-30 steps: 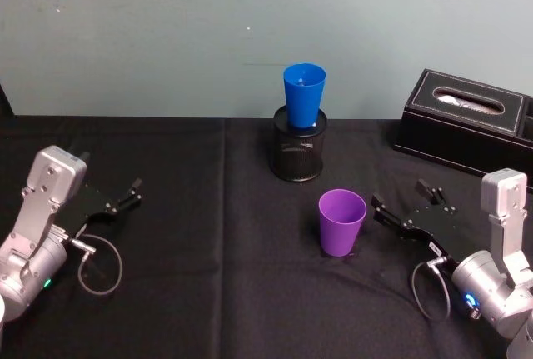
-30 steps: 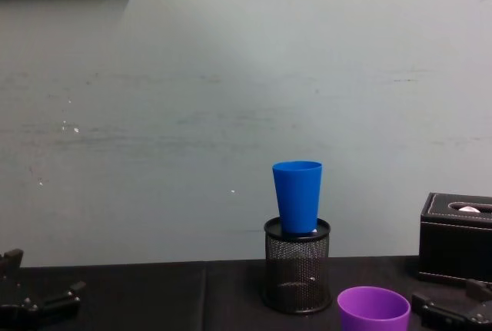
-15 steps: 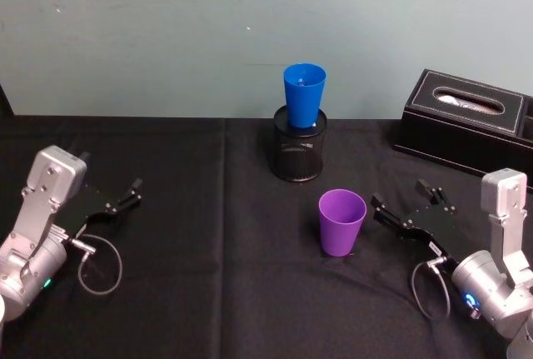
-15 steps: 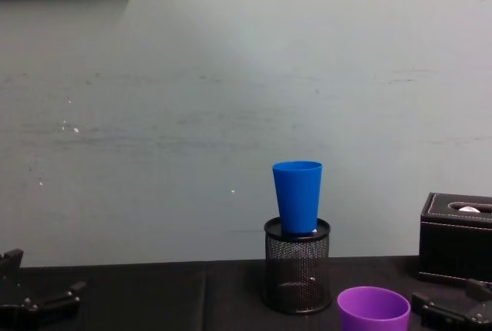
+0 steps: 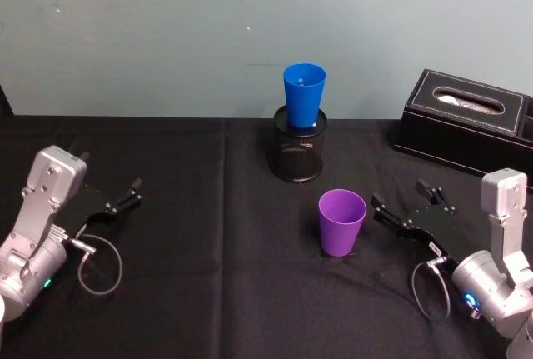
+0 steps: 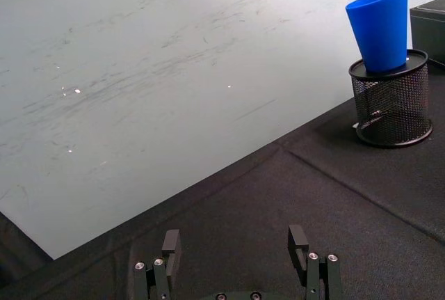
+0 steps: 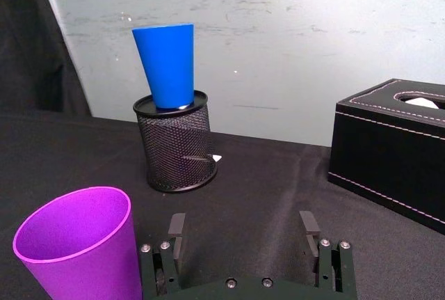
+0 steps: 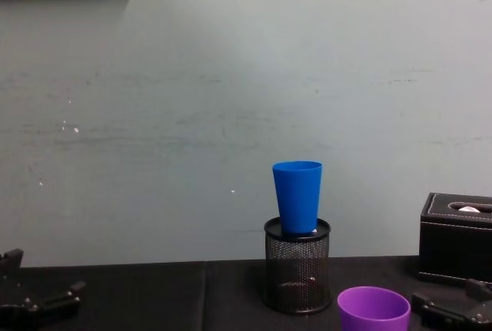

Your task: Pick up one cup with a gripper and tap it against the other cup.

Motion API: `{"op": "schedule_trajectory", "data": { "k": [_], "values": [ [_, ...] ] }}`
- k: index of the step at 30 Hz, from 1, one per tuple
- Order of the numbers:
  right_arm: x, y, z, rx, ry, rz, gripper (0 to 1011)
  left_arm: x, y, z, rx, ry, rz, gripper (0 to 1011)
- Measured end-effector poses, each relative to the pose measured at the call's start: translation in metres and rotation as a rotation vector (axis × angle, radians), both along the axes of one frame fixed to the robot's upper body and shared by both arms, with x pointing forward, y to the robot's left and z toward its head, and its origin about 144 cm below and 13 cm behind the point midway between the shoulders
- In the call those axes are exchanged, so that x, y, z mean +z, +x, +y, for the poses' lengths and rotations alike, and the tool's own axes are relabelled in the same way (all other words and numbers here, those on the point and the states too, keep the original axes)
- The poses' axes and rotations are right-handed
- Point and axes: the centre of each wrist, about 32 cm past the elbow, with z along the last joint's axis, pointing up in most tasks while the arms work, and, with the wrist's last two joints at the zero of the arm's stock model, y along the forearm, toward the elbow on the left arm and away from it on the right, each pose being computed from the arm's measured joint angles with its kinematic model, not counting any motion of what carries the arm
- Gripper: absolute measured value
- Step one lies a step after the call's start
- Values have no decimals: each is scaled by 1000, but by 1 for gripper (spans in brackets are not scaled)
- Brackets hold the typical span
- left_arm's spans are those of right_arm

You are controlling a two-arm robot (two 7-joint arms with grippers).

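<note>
The short purple cup (image 5: 342, 222) stands upright on the black tablecloth, mouth up. It also appears at the near corner of the right wrist view (image 7: 76, 244). The taller blue cup (image 5: 304, 95) sits upright on top of an upturned black mesh pen holder (image 5: 299, 152) farther back, centre. My right gripper (image 5: 400, 196) rests low just right of the purple cup, open and holding nothing, apart from the cup; its open fingers (image 7: 176, 225) point toward the holder. My left gripper (image 5: 110, 174) lies parked at the far left, open and holding nothing (image 6: 234, 239).
A black tissue box (image 5: 466, 122) with white stitching stands at the back right, behind the right arm. A pale green wall closes the back of the table. Bare black cloth (image 5: 216, 242) lies between the left arm and the cups.
</note>
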Motion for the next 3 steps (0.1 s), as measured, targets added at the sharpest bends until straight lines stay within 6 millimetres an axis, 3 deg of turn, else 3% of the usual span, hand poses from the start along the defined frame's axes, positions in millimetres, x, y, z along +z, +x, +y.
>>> {"op": "schedule_trajectory", "data": {
  "k": [3],
  "values": [
    [0, 0, 0, 0, 0, 0, 1004, 0, 0, 0, 0, 0, 0, 1011]
  ]
}}
